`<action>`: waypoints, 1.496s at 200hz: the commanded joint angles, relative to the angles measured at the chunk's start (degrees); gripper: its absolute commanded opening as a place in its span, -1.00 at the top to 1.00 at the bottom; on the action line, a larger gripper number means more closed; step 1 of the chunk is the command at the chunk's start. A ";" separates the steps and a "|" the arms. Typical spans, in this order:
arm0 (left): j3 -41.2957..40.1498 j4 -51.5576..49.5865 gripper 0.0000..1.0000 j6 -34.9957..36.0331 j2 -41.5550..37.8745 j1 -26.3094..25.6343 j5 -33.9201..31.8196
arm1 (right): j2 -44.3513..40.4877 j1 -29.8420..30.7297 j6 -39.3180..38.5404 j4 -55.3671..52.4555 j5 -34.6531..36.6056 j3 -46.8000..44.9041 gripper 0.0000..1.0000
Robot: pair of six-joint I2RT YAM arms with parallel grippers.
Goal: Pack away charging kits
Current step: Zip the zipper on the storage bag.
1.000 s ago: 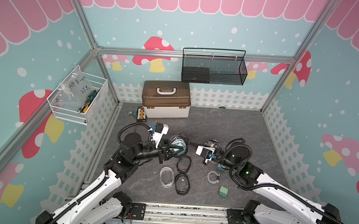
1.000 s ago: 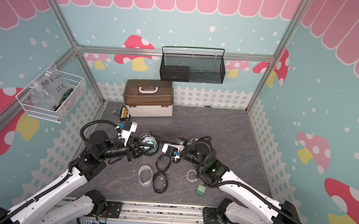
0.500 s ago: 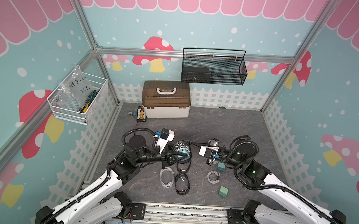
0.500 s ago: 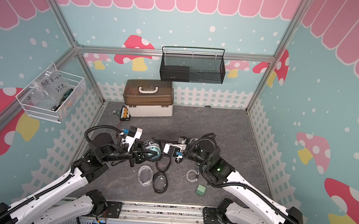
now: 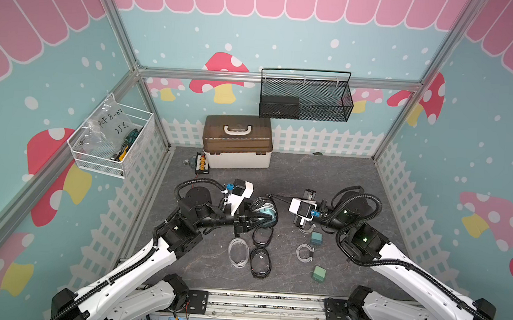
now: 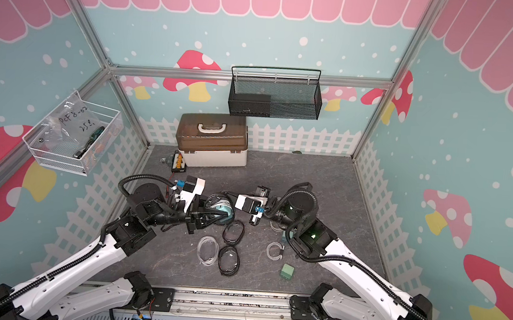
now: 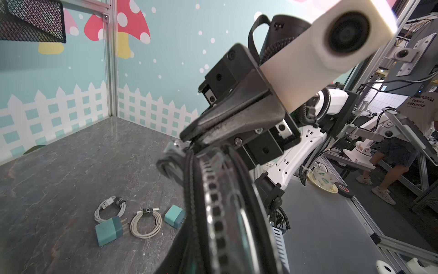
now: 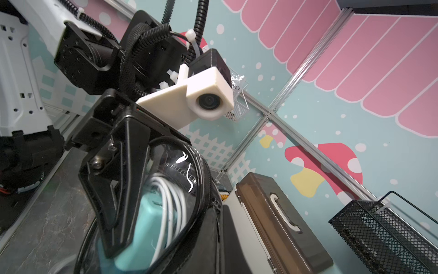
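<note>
A black-rimmed clear pouch [image 5: 263, 209] [image 6: 220, 206] holding a teal adapter [image 8: 132, 227] and a coiled white cable [image 8: 170, 201] stands on edge above the table. My left gripper [image 5: 265, 218] [image 6: 220, 215] is shut across it, with one finger [image 8: 113, 189] flat on its side. My right gripper [image 5: 270, 195] [image 7: 189, 140] is shut on the zipper pull [image 7: 174, 148] at the rim. On the table lie two black-rimmed pouches [image 5: 261, 236] [image 5: 260, 263], a white-rimmed pouch [image 5: 238, 253], two cables [image 7: 110, 208] [image 7: 145, 221] and two adapters [image 7: 109, 231] [image 7: 174, 215].
The brown-lidded white box [image 5: 237, 141] stands at the back, with a black board with yellow connectors [image 5: 202, 163] beside it. A black mesh basket [image 5: 306, 99] hangs on the back wall. A white wire basket [image 5: 111, 144] hangs on the left wall.
My left gripper has carried the pouch a little to the right. The right gripper has shifted right with it, still at the zipper end, uncovering an adapter beneath it.
</note>
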 commanded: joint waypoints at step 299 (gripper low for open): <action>-6.14 74.60 -0.28 -35.35 13.28 -1.78 -14.24 | 22.23 13.10 23.65 63.11 35.94 1.66 1.00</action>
